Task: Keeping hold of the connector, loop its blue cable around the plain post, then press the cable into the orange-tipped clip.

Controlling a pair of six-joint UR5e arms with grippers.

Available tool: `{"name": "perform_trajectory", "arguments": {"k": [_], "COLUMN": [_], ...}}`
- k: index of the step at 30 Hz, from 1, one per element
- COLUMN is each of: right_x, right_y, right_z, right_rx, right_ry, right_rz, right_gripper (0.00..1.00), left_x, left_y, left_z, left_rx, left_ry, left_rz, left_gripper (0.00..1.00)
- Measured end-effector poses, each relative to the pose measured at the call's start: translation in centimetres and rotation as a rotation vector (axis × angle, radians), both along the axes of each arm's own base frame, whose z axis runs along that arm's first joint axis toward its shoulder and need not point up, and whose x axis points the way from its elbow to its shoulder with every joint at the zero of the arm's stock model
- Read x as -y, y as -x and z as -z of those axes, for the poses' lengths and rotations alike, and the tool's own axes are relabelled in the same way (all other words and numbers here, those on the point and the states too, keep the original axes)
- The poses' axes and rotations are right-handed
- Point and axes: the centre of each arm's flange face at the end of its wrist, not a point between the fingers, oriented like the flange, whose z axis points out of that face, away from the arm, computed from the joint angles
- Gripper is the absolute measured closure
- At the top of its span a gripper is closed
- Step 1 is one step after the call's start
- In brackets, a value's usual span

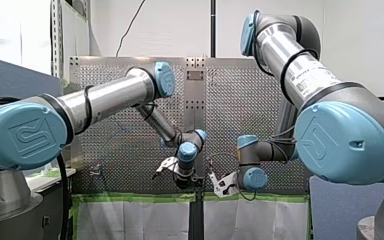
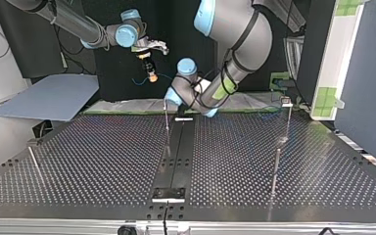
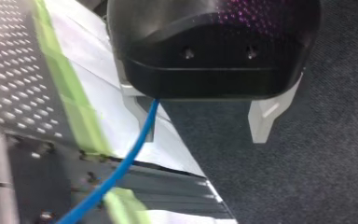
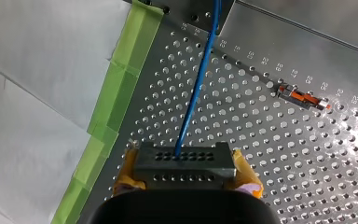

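In the right wrist view my right gripper (image 4: 185, 173) is shut, its yellow pads (image 4: 244, 175) on both sides of a dark grey connector (image 4: 184, 158) with rows of holes. The blue cable (image 4: 196, 86) leaves the connector and runs ahead over the perforated plate (image 4: 242, 121). The orange-tipped clip (image 4: 304, 97) lies on the plate, ahead and off to one side. In the left wrist view my left gripper (image 3: 203, 135) stands open, its pale fingers (image 3: 262, 122) wide apart. The blue cable (image 3: 121, 168) passes next to one finger. Thin posts (image 2: 276, 169) stand on the table in the top view.
A strip of green tape (image 4: 116, 98) borders the perforated plate, with white sheets (image 4: 37, 93) beyond it. Grey carpet (image 3: 307, 177) lies under my left gripper. Both arms hang close together at the plate's edge in the front view.
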Motion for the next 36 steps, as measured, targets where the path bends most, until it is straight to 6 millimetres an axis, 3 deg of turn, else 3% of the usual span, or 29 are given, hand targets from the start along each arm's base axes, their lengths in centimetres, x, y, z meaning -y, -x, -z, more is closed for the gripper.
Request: {"name": "perform_trajectory", "arguments": {"k": [7, 22, 23, 24, 25, 27, 29, 30, 31, 32, 33, 34, 36], "right_x": [0.1, 0.0, 0.0, 0.0, 0.0, 0.0, 0.0, 0.0, 0.0, 0.0, 0.0, 0.0, 0.0], "right_y": [0.0, 0.0, 0.0, 0.0, 0.0, 0.0, 0.0, 0.0, 0.0, 0.0, 0.0, 0.0, 0.0], "right_z": [0.0, 0.0, 0.0, 0.0, 0.0, 0.0, 0.0, 0.0, 0.0, 0.0, 0.0, 0.0, 0.0], "right_rx": [-0.009, -0.016, -0.017, -0.017, -0.017, -0.017, -0.017, -0.017, -0.017, -0.017, -0.017, -0.018, -0.018], "right_ry": [-0.001, -0.003, -0.003, -0.003, -0.003, -0.003, -0.003, -0.003, -0.003, -0.003, -0.003, -0.003, -0.003], "right_rz": [-0.001, 0.0, 0.0, 0.0, 0.0, 0.0, 0.0, 0.0, 0.001, 0.001, 0.002, 0.002, 0.002], "right_gripper": [1.0, 1.0, 1.0, 1.0, 1.0, 1.0, 1.0, 1.0, 1.0, 1.0, 1.0, 1.0, 1.0], "left_x": [-1.1, -1.8, -1.8, -1.8, -1.7, -1.6, -1.6, -1.6, -1.6, -1.6, -1.6, -1.6, -1.6], "left_y": [0.5, 0.2, 0.2, 0.1, 0.1, 0.1, 0.1, 0.1, 0.1, 0.1, 0.1, 0.1, 0.1], "left_z": [3.6, 4.2, 4.2, 4.2, 4.1, 4.1, 4.1, 4.0, 4.0, 4.0, 4.0, 3.9, 3.9], "left_rx": [-0.034, -0.031, -0.031, -0.03, -0.028, -0.027, -0.025, -0.023, -0.019, -0.015, -0.01, -0.004, 0.003], "left_ry": [-0.026, -0.032, -0.032, -0.032, -0.032, -0.033, -0.036, -0.039, -0.045, -0.049, -0.053, -0.056, -0.057], "left_rz": [-0.011, -0.016, -0.015, -0.015, -0.014, -0.012, -0.011, -0.013, -0.016, -0.02, -0.023, -0.026, -0.029], "left_gripper": [0.0, 0.0, 0.18, 0.18, 0.32, 0.38, 0.58, 0.58, 0.71, 0.91, 0.91, 1.0, 1.0]}}
